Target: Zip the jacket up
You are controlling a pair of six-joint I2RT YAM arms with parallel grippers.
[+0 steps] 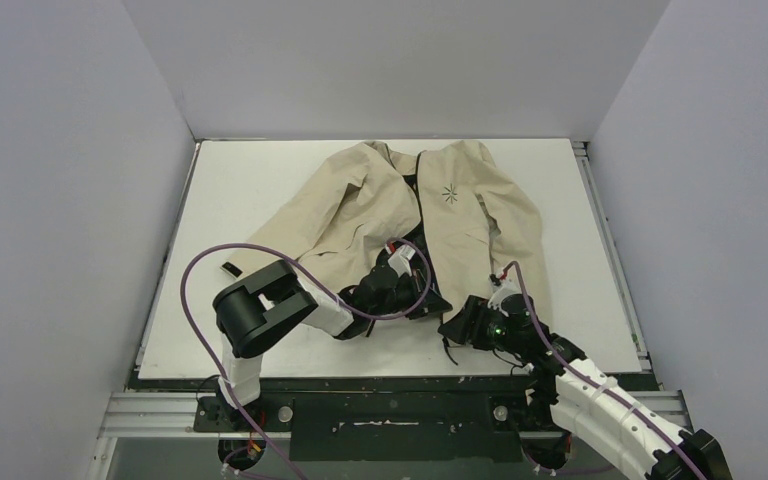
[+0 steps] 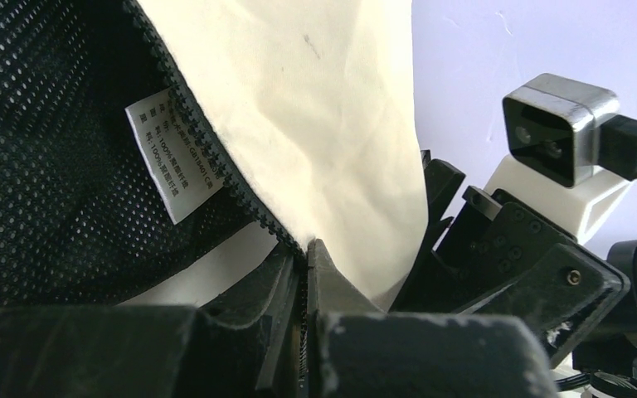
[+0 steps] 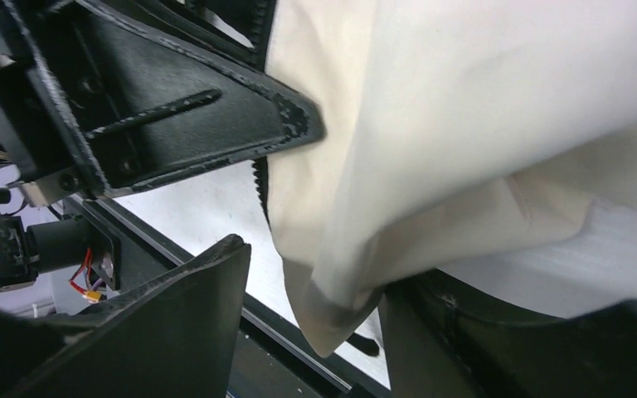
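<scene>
Fabric of the jacket (image 1: 360,210) is lying spread on the white tabletop (image 1: 250,200), collar toward the far wall and front gaping at the hem. My left hand (image 2: 307,274) is clamping shut on the bottom of one front edge, where the dark zipper teeth (image 2: 216,157) are running in between its fingers. My right hand (image 3: 315,332) is standing open around the other panel's hem corner, so I am judging this the lining-up step: next I am needing to close there and bring both zipper ends together.

A robotics lab cell: plain walls (image 1: 60,200) enclosing a white table (image 1: 250,180) on aluminium rails (image 1: 160,410).
</scene>
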